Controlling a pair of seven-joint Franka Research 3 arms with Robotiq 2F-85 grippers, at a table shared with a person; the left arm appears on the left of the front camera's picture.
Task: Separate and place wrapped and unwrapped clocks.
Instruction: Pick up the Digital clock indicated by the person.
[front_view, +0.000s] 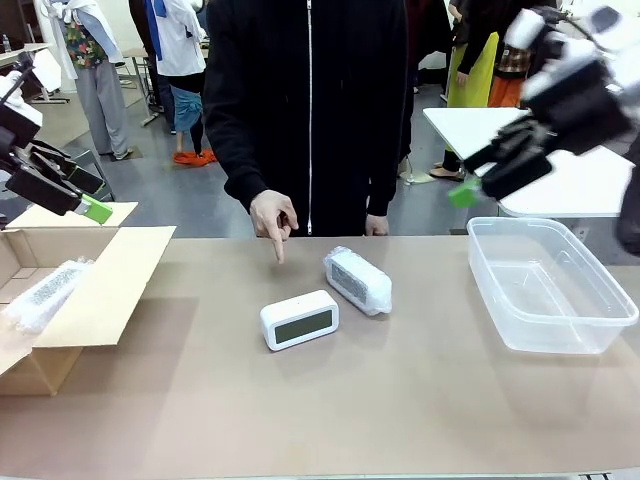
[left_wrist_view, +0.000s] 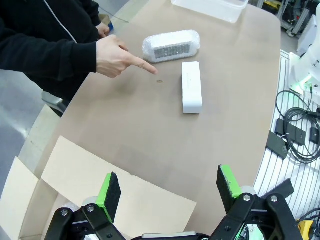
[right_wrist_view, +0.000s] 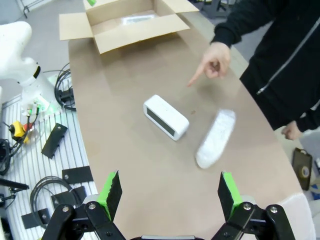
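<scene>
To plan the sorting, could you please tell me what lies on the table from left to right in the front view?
From the left: cardboard box → unwrapped clock → bubble-wrapped clock → clear plastic tub.

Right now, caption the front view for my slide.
A person's hand points near a bare white digital clock and a bubble-wrapped clock on the table.

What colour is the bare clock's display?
Dark grey; the bare clock itself is white. Front view shows it best.
</scene>
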